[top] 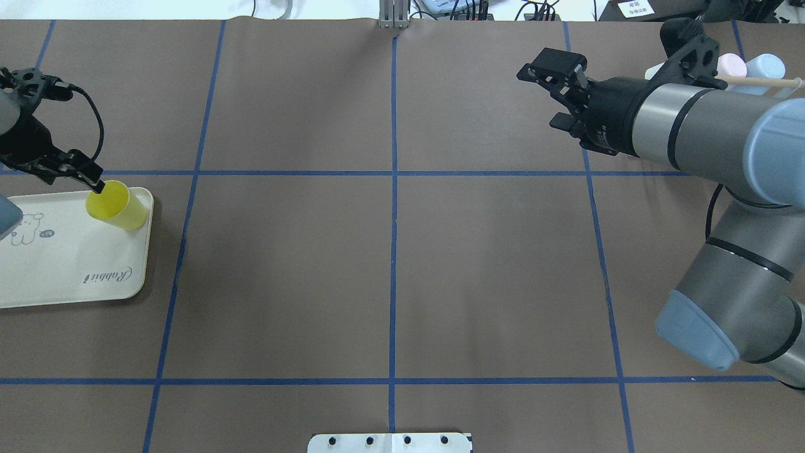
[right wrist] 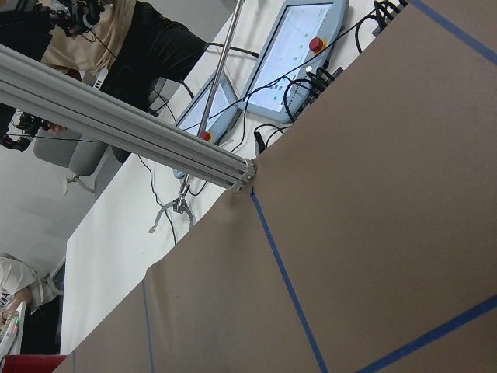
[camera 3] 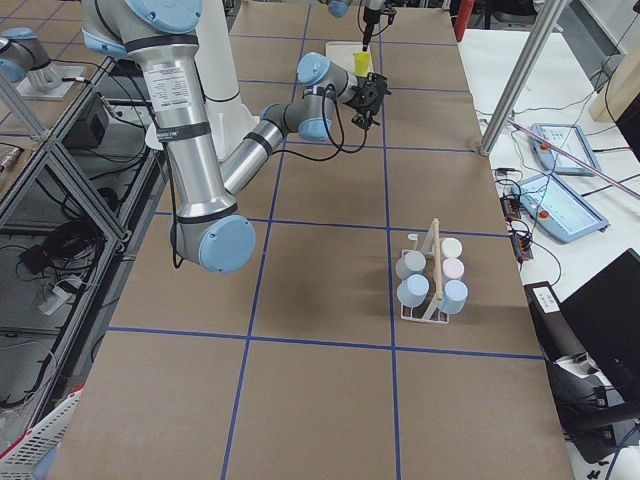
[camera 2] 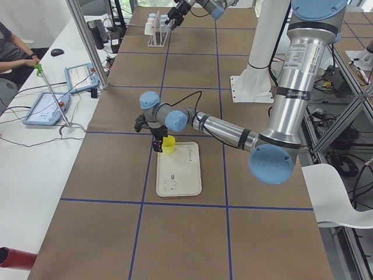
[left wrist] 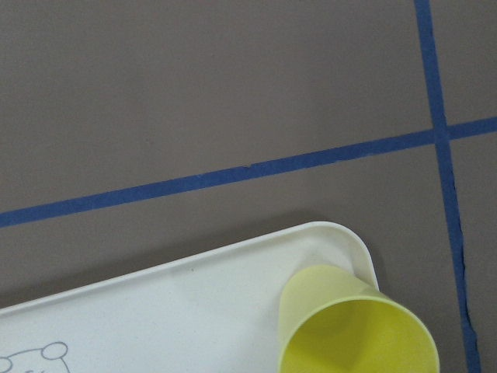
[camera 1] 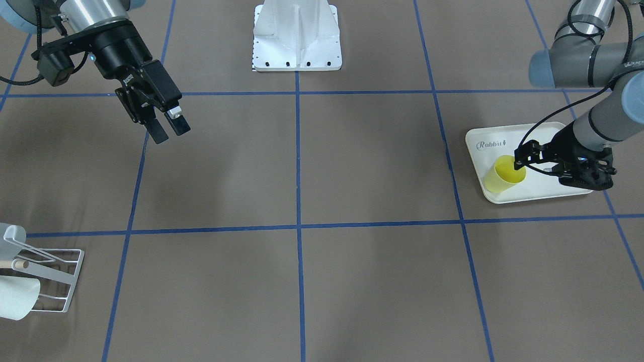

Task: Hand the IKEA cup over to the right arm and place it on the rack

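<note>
The yellow IKEA cup [camera 1: 504, 176] stands upright in a corner of the cream rabbit-print tray [camera 1: 546, 193]; it also shows in the overhead view [top: 118, 206] and the left wrist view [left wrist: 353, 330]. My left gripper [camera 1: 518, 157] points down at the cup, one fingertip at its rim; it is wide open. My right gripper [camera 1: 168, 129] hangs open and empty above the table, far from the cup. The white wire rack [camera 1: 53, 279] with its wooden dowel stands beyond my right gripper, in the table corner on my right.
The rack [camera 3: 430, 275] holds several pale cups. In the overhead view my right arm [top: 679, 126] hides most of it. The white robot base [camera 1: 297, 37] stands at the table's near-robot edge. Blue tape lines cross the brown table. Operators and touch panels are at the side bench.
</note>
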Available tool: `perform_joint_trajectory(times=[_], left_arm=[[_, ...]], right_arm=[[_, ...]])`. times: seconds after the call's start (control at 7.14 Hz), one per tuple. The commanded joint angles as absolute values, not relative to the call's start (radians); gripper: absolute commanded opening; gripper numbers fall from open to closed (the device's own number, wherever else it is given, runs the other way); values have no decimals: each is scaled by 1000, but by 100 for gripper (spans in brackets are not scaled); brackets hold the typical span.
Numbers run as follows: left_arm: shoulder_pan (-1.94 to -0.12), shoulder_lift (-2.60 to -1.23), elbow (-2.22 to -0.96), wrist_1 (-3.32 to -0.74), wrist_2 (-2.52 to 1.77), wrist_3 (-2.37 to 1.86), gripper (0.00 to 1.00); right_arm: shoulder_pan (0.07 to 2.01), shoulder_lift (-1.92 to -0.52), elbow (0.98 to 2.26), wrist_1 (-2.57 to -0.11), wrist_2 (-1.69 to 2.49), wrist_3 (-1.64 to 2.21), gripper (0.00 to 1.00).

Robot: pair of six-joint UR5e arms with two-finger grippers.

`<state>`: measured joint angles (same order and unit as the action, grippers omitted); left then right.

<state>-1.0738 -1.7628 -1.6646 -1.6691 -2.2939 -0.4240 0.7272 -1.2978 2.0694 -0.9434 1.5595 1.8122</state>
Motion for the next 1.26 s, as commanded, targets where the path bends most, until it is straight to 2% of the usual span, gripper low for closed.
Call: perform_joint_trajectory(times=[0.0,0.14,0.28,0.56,0.7,0.98,1.12], left_arm=[[-1051,-1769,-1649,-1670,-2290,-426,87],[-1042,-1775,-1641,-1671,-2290,-426,87],[-1032,-1775,-1640,-1671,-2290,-426,83],[-1032,-1776,-1629,-1671,-2292,-420,52],[-1029,-1778,-1621,-1672,-2290,-419,46],[-1029,-1781,-1608,-1683,-2290,-416,45],[-1029,-1781,-1608,-1681,-2292,-416,30]], right_arm=[[727,-1298,2066,-943,1560,1810,100],[727,-1299,2066,-943,1560,1809,100],[727,-1299,2066,-943,1560,1809,100],[727,-1298,2066,-943,1560,1809,100],[727,-1298,2063,-943,1560,1807,100],[727,-1298,2056,-943,1560,1805,100],[727,-1298,2056,-943,1560,1804,100]])
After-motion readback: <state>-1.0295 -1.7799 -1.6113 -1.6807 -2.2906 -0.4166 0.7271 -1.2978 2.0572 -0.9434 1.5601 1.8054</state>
